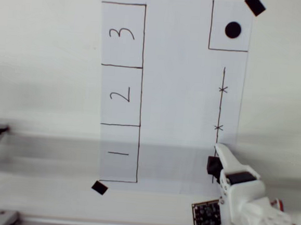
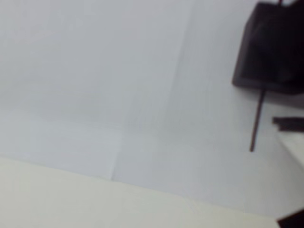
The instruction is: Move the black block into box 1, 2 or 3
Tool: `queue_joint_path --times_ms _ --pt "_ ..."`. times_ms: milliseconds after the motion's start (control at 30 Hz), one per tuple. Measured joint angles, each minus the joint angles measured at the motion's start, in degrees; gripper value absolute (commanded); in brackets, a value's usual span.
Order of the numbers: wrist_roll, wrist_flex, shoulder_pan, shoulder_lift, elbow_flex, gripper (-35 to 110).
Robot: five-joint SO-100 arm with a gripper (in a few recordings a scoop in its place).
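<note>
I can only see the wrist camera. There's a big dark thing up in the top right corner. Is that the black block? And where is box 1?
Observer: Yes, that looks like the black block. In the overhead view it sits at the bottom end of a drawn line with two little crosses on it, right beside the white fingers.
Operator: Are the fingers holding it?
Observer: I can't tell. The block is against their left side in the overhead view, but the grip itself is hidden.
Operator: So which way is box 1?
Observer: Box 1 is straight to the block's left in the overhead view, at the bottom of the paper's left column, with box 2 above it.
</note>
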Motion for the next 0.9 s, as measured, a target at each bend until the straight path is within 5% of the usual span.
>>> queue_joint_path --times_ms 267,900 --pt "0.3 -1.3 0.2 0.4 0.4 1" --pt "2.7 -1.8 0.3 1.7 -2.6 0"
